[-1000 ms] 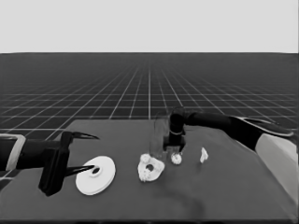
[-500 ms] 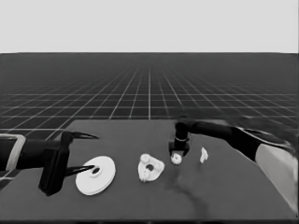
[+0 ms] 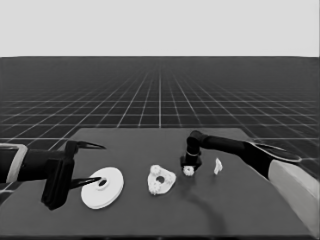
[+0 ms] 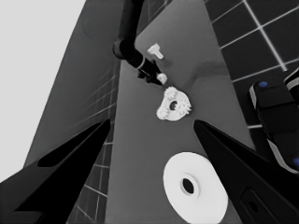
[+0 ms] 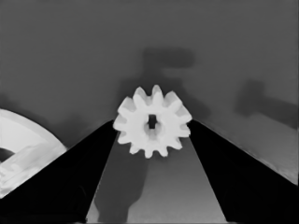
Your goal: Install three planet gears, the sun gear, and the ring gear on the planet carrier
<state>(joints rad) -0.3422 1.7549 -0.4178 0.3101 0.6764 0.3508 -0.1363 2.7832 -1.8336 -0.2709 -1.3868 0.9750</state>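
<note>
Right gripper [image 3: 188, 169] is down at the table with its two fingers pinched onto a small gear [image 3: 188, 170]. In the right wrist view the gear [image 5: 152, 121] sits squarely between the black wedges, teeth touching both sides, so I'd call that a grip.

Just beside the gripper, toward the left arm, is the smaller round part [image 3: 161, 180]. It looks like three gears are already seated on it, though I can't count them for sure. Its rim pokes into the corner of the wrist view [image 5: 21, 151]. On the gripper's other side, near but apart, stands the thin white piece [image 3: 217, 166]. The larger round part [image 3: 102, 187] lies well past the smaller one, under the left gripper [image 3: 95, 163], which just waits there with fingers spread and holds nothing.

What could go wrong, I reckon:

- The fingers only catch tooth tips, so the gear could twist or pop out on the lift.
- The gear has to drop in among gears already on the smaller round part. If the teeth don't line up, it'll ride on top or shove the whole part sideways.
- A wide swing could clip the thin white piece.
</note>
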